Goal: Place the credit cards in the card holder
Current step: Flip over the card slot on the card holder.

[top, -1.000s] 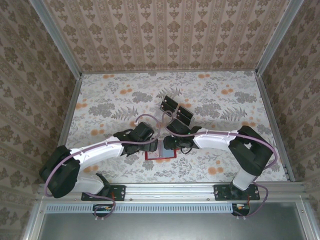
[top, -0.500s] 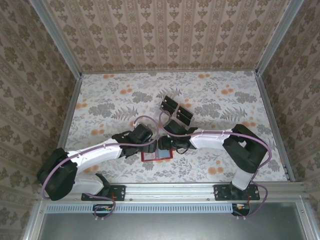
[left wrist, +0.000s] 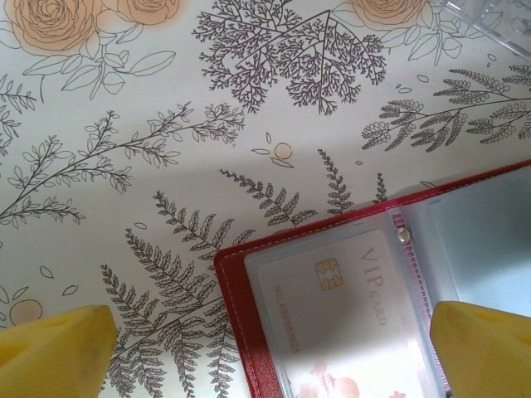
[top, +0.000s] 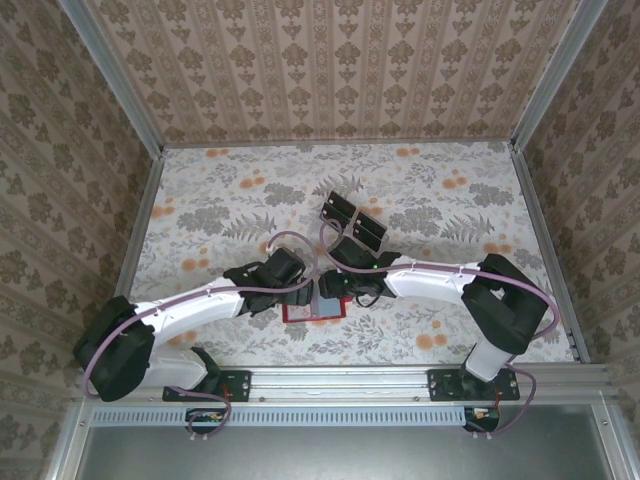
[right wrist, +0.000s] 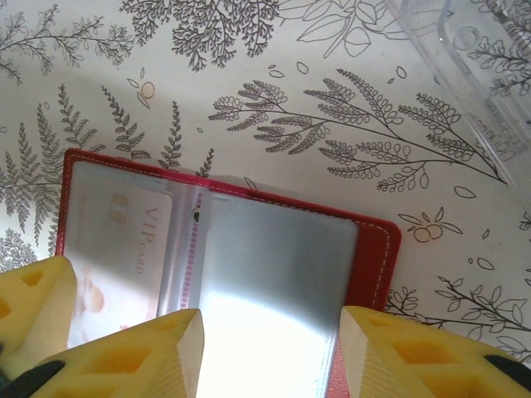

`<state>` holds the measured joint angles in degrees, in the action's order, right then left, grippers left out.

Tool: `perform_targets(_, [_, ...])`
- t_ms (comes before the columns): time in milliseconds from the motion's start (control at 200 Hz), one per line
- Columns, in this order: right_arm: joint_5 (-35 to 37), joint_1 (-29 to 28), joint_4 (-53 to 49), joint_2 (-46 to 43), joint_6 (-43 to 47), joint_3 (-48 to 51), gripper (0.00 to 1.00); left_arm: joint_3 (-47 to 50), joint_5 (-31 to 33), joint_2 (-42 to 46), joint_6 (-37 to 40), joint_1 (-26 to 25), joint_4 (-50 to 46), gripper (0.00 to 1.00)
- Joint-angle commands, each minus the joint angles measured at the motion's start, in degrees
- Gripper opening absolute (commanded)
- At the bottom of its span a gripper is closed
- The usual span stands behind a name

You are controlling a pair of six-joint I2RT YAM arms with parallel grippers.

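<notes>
Left wrist view: the card holder (left wrist: 235,315) lies open on the table (left wrist: 124,124), one card (left wrist: 348,307) already pocketed, under the left pincer (left wrist: 265,348), spread wide and empty. The right pincer (right wrist: 270,356), only partly open and empty, hovers over the bare pocket, probably to steady it. Spare credit cards (top: 352,220) wait at one o'clock.

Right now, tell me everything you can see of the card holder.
The card holder is a red wallet with pale stitching along its edge, lying opened flat on the floral table. Its inner faces carry glossy greyish-clear sleeves; one holds a pale VIP card with a gold chip, the other looks empty and catches glare. A small metal stud sits at the fold. The left gripper and right gripper flank it, the left wide open, the right partly open; contact is unclear.
</notes>
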<state>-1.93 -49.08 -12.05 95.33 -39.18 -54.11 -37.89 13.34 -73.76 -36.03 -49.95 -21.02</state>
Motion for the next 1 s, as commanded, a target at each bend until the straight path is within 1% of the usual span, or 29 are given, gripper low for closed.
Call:
perform_targets(0, [-0.10, -0.69, -1.37, 1.86, 0.95, -2.17, 0.47, 0.95, 0.97, 1.39, -1.15, -0.34, -0.30, 1.00])
perform_targets(275, [-1.54, -1.53, -0.65, 5.96, 0.22, -3.51, 0.46, 1.75, 1.14, 3.28, -1.28, -0.34, -1.04, 1.00])
perform_targets(480, [-5.18, -2.09, 4.32, 9.61, -4.28, -2.27, 0.46, 3.46, 0.72, 4.97, -1.56, -0.64, -0.46, 1.00])
perform_targets(575, [-5.53, -2.38, 6.40, 10.20, -6.46, -1.58, 0.46, 4.37, 0.83, 6.09, -1.72, -1.02, -0.11, 1.00])
perform_targets(815, [-5.16, -2.35, 8.35, 10.47, -9.51, -0.30, 0.47, 7.28, 1.08, 8.79, -2.85, -3.03, 2.17, 1.00])
perform_targets(995, [-4.79, -2.35, 8.08, 10.59, -11.27, 0.01, 0.47, 9.05, 2.27, 10.00, -4.34, -6.29, 4.00, 1.00])
